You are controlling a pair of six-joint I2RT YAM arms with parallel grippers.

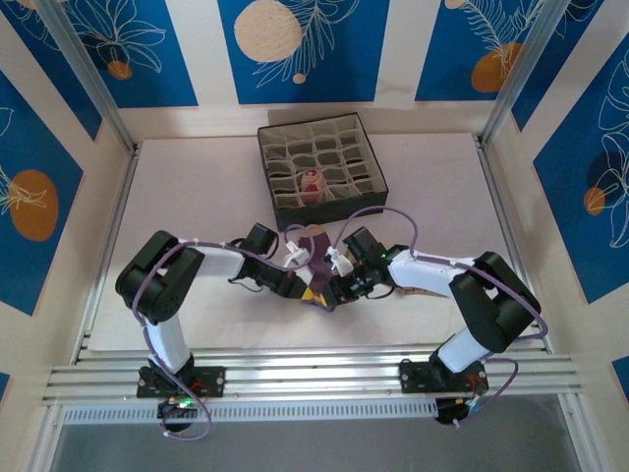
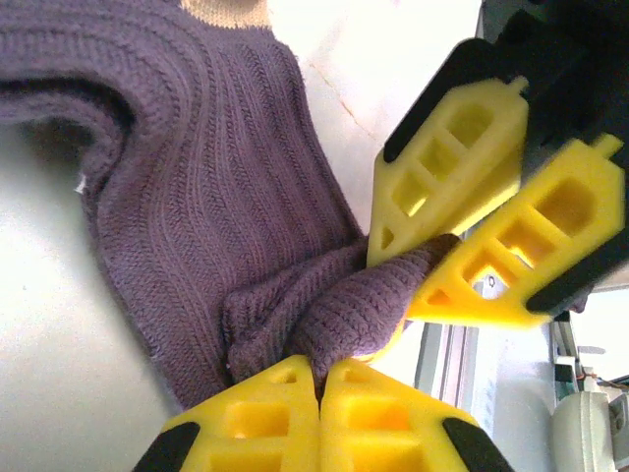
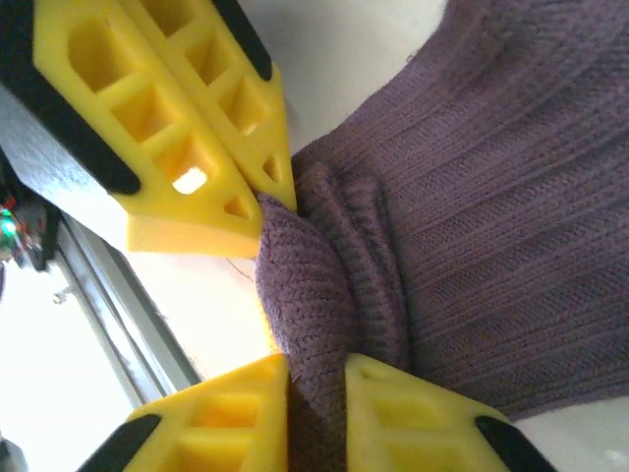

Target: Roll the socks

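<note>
My left tool (image 2: 317, 379) and right tool (image 3: 316, 372) are both clamped on the purple sock (image 2: 197, 197) by the worktop's (image 1: 197, 197) near edge. It looks soft, limp and light, best pinched at the bunched fold.

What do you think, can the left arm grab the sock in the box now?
Probably not yet: the left pincer is shut on the purple sock, so it must let go first. The box top is open.

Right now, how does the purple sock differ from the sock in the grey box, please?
The purple sock lies on the table, with the left gripper and right gripper shut on it; the boxed sock sits untouched in a grey box compartment. The purple sock is dark and partly spread; the boxed sock is pale with maroon, bundled.
</note>
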